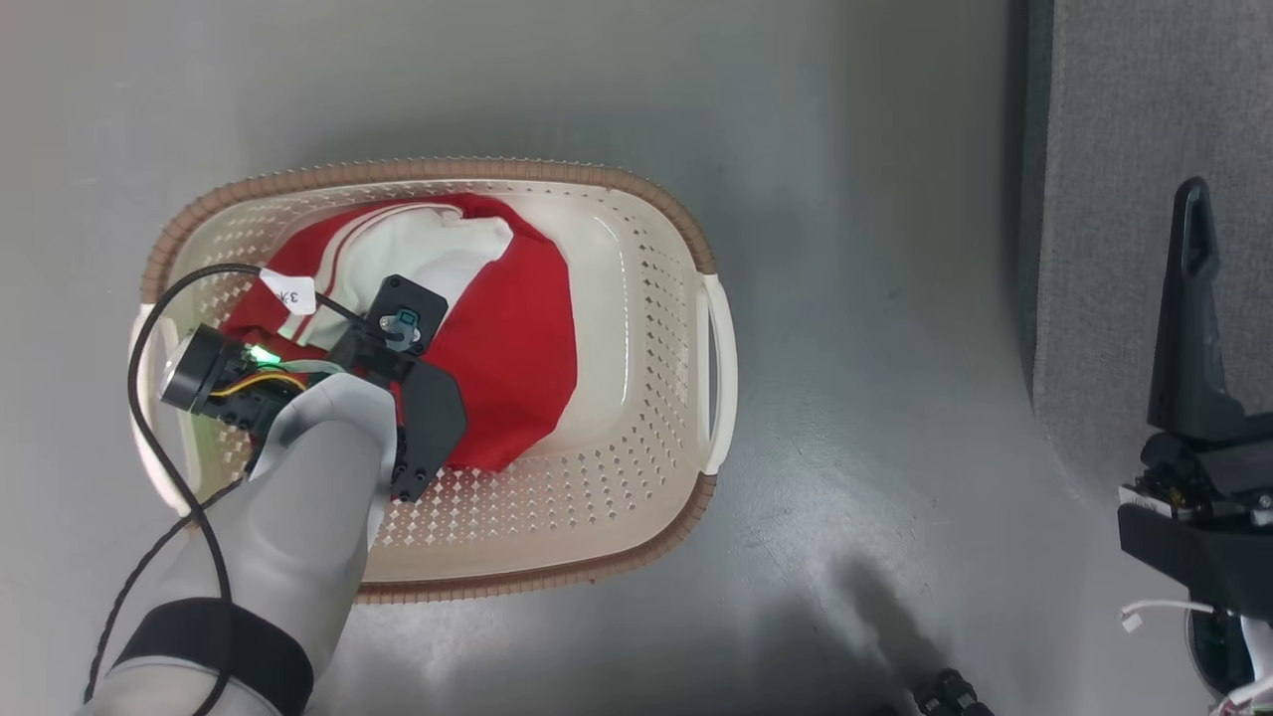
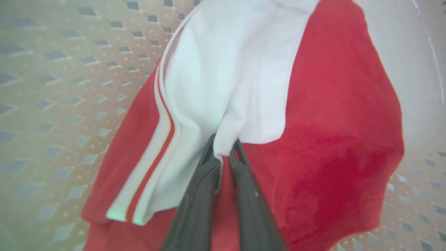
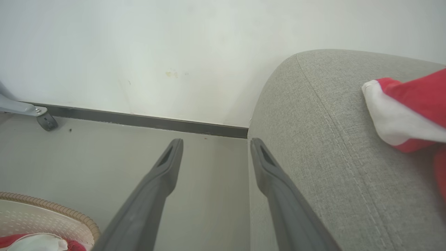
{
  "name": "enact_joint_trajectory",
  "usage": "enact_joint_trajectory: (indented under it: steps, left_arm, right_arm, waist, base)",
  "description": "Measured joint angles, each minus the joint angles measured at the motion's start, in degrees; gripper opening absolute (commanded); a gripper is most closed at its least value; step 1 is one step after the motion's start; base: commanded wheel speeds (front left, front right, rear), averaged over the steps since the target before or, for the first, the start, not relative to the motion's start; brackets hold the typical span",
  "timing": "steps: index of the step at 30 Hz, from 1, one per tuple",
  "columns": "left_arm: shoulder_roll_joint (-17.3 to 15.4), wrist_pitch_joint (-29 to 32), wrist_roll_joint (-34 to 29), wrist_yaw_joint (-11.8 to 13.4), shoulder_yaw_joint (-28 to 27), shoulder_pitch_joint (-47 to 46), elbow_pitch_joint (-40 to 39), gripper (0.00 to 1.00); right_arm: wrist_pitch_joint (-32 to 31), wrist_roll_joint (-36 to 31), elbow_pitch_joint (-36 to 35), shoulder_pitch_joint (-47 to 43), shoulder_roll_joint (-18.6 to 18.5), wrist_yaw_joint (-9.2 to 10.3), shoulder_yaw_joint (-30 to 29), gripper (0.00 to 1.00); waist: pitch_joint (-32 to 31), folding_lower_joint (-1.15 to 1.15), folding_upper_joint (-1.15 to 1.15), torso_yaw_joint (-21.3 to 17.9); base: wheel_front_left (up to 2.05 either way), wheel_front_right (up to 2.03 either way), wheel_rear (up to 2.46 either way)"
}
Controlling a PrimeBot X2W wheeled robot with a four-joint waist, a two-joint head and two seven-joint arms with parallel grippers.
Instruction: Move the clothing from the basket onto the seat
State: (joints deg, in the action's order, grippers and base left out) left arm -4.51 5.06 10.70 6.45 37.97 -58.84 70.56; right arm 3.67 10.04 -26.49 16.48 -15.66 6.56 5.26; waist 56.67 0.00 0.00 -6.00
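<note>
Because the clothing (image 2: 331,132) must be lifted out, the left gripper (image 2: 224,148) pinches a white fold of it inside the basket (image 1: 636,467). Beyond, the right gripper (image 3: 215,148) hangs spread beside the seat (image 3: 313,146), where another red piece (image 3: 414,97) seemingly lies already.

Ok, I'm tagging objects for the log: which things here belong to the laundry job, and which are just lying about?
Job: clothing, pinched in the left claw; basket; seat; red garment lying on it.
Lying about: caster wheel; skirting board. The open right claw hangs idle.
</note>
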Motion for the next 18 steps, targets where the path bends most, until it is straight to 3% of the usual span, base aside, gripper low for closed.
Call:
enact_joint_trajectory:
  steps: [10, 18]
  left_arm:
    - [2.04, -5.24, 2.85, -1.60, -1.51, 3.03, -0.47, 0.00]
    - [2.41, -11.12, 7.82, -3.61, -5.02, 7.90, -1.09, 0.00]
  right_arm:
    - [1.02, 0.59, 4.98, 1.89, 0.07, -0.12, 0.14, 1.00]
    - [2.02, 1.56, 11.01, 2.92, 0.33, -1.63, 1.20, 1.00]
  waist:
    - [-3.97, 0.00, 0.00, 1.49]
    - [-9.37, -0.01, 0.00, 2.94]
  base:
    - [0.00, 0.00, 0.00]
    - [0.00, 0.00, 0.00]
